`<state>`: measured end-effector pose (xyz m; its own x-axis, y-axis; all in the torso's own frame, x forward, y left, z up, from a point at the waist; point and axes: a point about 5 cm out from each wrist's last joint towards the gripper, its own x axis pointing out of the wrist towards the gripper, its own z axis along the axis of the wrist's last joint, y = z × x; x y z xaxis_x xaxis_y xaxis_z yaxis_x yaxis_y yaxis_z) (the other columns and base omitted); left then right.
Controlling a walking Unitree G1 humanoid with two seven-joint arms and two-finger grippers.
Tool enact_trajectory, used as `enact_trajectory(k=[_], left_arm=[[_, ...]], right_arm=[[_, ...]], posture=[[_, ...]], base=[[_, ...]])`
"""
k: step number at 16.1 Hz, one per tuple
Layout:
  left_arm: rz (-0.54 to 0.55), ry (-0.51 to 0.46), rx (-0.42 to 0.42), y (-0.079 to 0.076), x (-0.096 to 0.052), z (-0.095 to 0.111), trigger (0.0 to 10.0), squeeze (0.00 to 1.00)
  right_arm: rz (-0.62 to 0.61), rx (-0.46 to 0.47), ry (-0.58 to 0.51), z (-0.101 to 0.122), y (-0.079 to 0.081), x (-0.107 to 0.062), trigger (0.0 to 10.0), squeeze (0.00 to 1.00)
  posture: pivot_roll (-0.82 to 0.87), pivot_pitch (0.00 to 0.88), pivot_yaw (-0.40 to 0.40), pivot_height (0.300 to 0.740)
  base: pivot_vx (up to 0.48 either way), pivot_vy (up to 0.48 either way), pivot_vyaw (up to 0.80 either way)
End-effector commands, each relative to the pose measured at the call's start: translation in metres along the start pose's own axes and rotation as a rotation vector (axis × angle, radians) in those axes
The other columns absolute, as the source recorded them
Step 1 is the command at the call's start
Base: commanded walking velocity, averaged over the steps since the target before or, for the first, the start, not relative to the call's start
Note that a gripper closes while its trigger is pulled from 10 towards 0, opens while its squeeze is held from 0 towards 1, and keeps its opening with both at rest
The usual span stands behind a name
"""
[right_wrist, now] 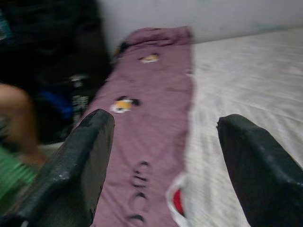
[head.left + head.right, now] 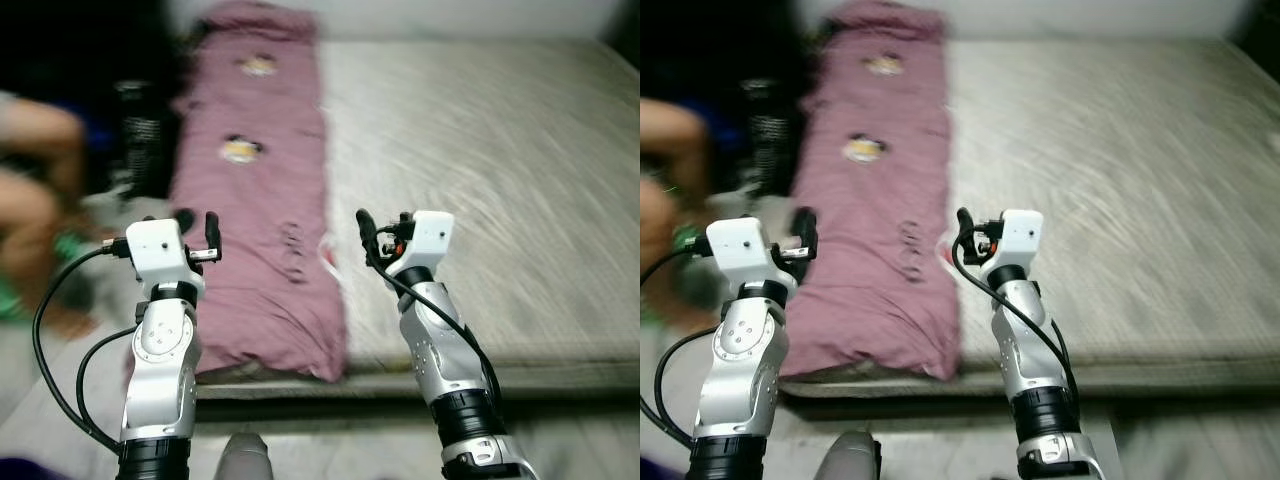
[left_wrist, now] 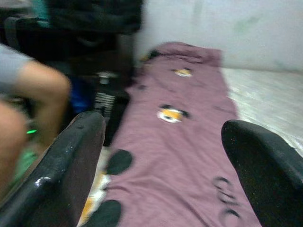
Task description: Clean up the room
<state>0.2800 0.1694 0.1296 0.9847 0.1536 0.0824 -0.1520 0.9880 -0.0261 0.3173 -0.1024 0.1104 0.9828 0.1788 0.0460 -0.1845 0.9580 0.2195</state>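
Note:
A long mauve blanket (image 2: 255, 200) with small cartoon prints lies along the left side of a grey-beige mattress (image 2: 480, 180) and hangs over its near edge. My left gripper (image 2: 198, 228) is raised over the blanket's left edge. It is open with nothing between its fingers (image 3: 71, 161). My right gripper (image 2: 383, 232) is held up near the blanket's right border, also open and empty, with its fingers (image 1: 90, 156) wide apart. A small red and white patch (image 1: 177, 201) shows at the blanket's edge. The views are blurred.
A person's bare legs are at the far left beside the bed. A dark black object (image 2: 140, 140) stands between the person and the blanket. The mattress's front edge (image 2: 450, 375) runs just before me, with grey floor (image 2: 330, 440) below.

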Motion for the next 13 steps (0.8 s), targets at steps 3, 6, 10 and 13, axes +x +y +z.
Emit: enact_trajectory(k=[3,6,10,13], left_arm=[[0.039,0.025,0.078,0.007,-0.001,-0.006,10.0,0.0],[0.049,0.079,0.085,0.004,-0.001,-0.015,10.0,0.0],[0.024,0.083,0.043,0.003,-0.002,-0.016,10.0,0.0],[0.001,0.091,0.046,0.005,-0.005,-0.017,10.0,0.0]], right_arm=[[-0.007,0.003,-0.005,0.002,0.0,-0.001,10.0,0.0],[-0.012,0.0,0.0,0.001,-0.001,-0.002,10.0,0.0],[-0.017,-0.005,0.01,-0.001,-0.003,-0.003,10.0,0.0],[-0.022,-0.018,0.018,-0.002,-0.006,-0.005,10.0,0.0]], posture=[[0.09,0.0,-0.009,0.74],[0.09,0.0,-0.014,0.74],[0.09,0.0,-0.017,0.74],[0.1,0.0,-0.02,0.74]], base=[[0.0,0.0,0.0],[0.0,0.0,0.0],[0.0,0.0,0.0],[0.0,0.0,0.0]])
